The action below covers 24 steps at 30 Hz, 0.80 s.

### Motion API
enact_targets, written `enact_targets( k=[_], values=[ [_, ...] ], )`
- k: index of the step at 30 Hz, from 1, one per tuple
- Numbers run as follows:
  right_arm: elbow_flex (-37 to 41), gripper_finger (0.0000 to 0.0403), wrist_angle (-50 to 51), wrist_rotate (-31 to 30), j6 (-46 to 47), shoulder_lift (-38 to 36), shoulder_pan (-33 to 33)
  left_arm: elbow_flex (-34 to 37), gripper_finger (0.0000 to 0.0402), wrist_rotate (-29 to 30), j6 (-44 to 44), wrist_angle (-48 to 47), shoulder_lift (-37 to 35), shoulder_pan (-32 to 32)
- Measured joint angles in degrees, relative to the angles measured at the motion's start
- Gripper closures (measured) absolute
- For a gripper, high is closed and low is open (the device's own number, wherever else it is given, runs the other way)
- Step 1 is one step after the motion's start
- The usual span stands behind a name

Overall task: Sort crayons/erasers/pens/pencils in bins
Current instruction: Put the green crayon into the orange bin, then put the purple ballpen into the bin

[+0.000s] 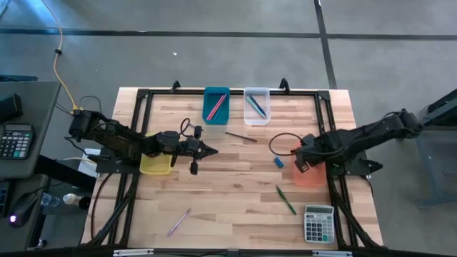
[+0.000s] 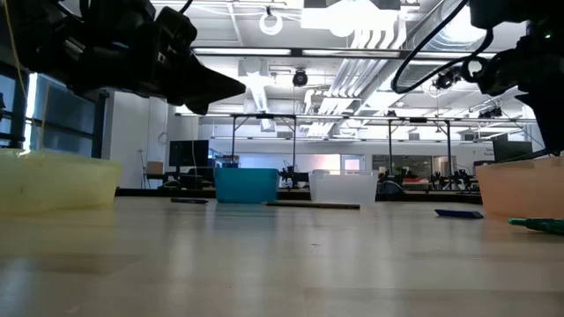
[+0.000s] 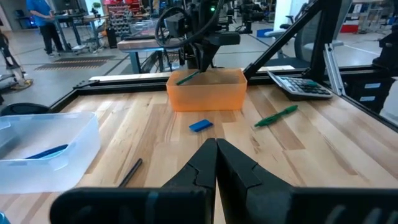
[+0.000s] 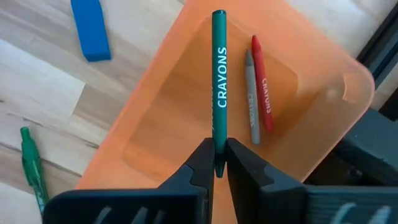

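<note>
The right gripper (image 4: 216,163) is pinching a green crayon (image 4: 219,81) by its end and holding it over the orange bin (image 1: 311,173) at the table's right side, where a red crayon (image 4: 262,82) and a grey crayon (image 4: 251,97) are lying. A blue eraser (image 1: 278,162) is sitting on the wood just left of that bin, and a green pen (image 1: 285,200) is lying nearer. The left gripper (image 1: 207,149) is hovering shut and empty right of the yellow bin (image 1: 156,165). The teal bin (image 1: 216,104) and clear bin (image 1: 256,105) are standing far.
</note>
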<state>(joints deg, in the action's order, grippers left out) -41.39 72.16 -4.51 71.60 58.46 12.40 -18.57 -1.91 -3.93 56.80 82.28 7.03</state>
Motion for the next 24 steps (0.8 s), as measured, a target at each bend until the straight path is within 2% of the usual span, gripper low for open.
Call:
enact_targets(
  k=[11, 19, 24],
  values=[
    [0.00, 0.0343, 0.46, -1.29, -4.71, 0.02, -4.54, 0.00, 0.0401, 0.20, 0.74, 0.02, 0.00, 0.00],
    [-0.41, 0.0304, 1.52, -1.31, -7.52, 0.04, -4.93, 0.00, 0.0401, 2.80, 0.72, 0.00, 0.00, 0.00],
    [-3.39, 0.0296, 4.41, -2.88, -7.66, 0.04, -4.49, 0.00, 0.0401, 3.38, -0.14, 0.02, 0.00, -0.02]
  ],
)
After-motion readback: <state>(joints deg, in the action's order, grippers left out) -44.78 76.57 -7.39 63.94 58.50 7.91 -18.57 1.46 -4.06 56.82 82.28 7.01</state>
